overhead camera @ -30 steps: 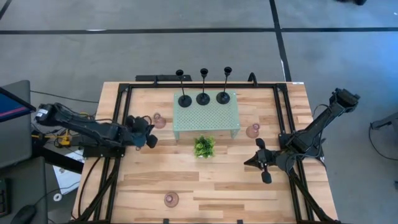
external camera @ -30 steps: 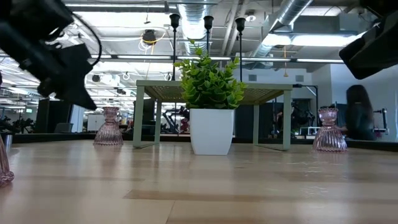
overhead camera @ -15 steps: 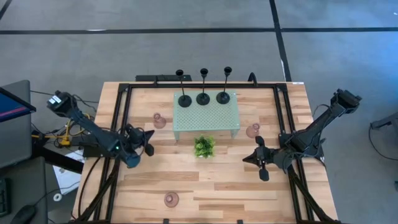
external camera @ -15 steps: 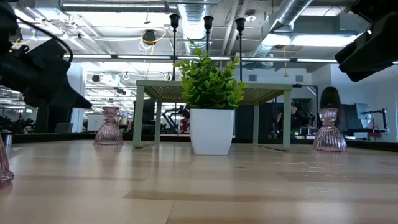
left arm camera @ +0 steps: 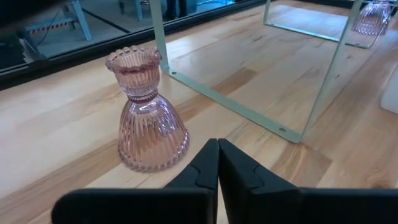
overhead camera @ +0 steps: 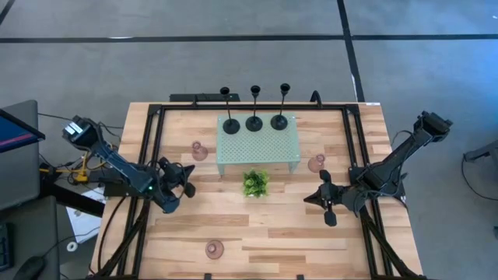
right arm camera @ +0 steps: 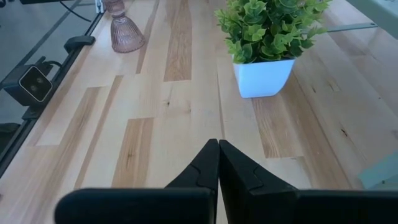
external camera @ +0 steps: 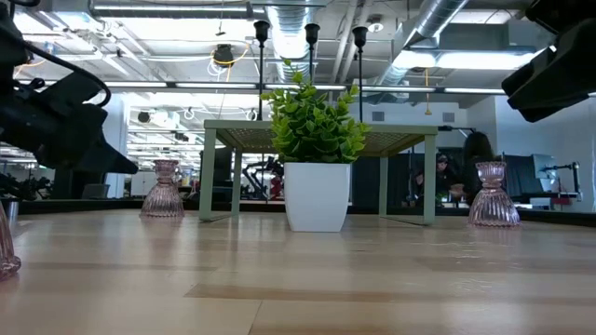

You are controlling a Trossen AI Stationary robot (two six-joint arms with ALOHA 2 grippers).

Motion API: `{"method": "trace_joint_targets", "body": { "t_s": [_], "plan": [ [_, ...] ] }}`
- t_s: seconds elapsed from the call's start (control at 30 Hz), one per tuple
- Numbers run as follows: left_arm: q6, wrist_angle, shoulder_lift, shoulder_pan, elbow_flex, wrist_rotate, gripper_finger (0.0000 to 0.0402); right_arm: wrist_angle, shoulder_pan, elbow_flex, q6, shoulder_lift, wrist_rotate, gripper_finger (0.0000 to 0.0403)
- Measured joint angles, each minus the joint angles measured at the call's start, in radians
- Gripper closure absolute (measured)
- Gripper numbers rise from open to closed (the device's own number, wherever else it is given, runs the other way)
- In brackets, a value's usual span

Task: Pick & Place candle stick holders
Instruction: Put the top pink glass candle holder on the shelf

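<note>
Pink glass holder (left arm camera: 147, 113) sits just beside stand leg (left arm camera: 158, 32); left tool (left arm camera: 217, 163) closed, empty, w/ right tool (right arm camera: 217, 163) likewise.

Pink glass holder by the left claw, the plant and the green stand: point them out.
Pink glass holder (left arm camera: 149, 124), left wrist view, ribbed body.
Plant (overhead camera: 254, 183), high view, leaves.
Green stand (overhead camera: 259, 142), high view, perforated top.

High cam straight down, low cam table-level; both share plant (overhead camera: 254, 183) & stand (external camera: 321, 140).
</note>
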Motion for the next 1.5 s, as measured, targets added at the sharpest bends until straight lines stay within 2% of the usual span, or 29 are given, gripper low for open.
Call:
{"method": "trace_joint_targets", "body": {
  "t_s": [0.23, 0.73, 0.97, 1.1, 1.3, 1.5],
  "plan": [
    [0.000, 0.004, 0.000, 0.038, 0.000, 0.040, 0.0361, -0.007, 0.000, 0.000, 0.000, 0.000, 0.000, 0.0403],
    [0.003, 0.008, 0.000, 0.217, 0.000, 0.045, 0.0194, -0.006, 0.001, 0.000, -0.001, 0.000, -0.002, 0.0403],
    [0.004, 0.029, 0.000, 0.328, 0.000, 0.045, 0.0134, -0.006, 0.001, 0.000, -0.001, 0.000, -0.002, 0.0403],
    [0.004, 0.081, 0.000, 0.377, 0.000, 0.058, 0.0115, -0.006, 0.000, 0.000, -0.002, 0.000, -0.002, 0.0403],
    [0.037, 0.130, 0.000, 0.418, 0.001, 0.158, 0.0108, -0.006, 0.000, 0.000, -0.002, 0.000, -0.002, 0.0403],
    [0.039, 0.156, 0.000, 0.435, 0.001, 0.166, 0.0108, -0.006, 0.000, 0.000, -0.002, 0.000, -0.001, 0.0403]
  ]
}}
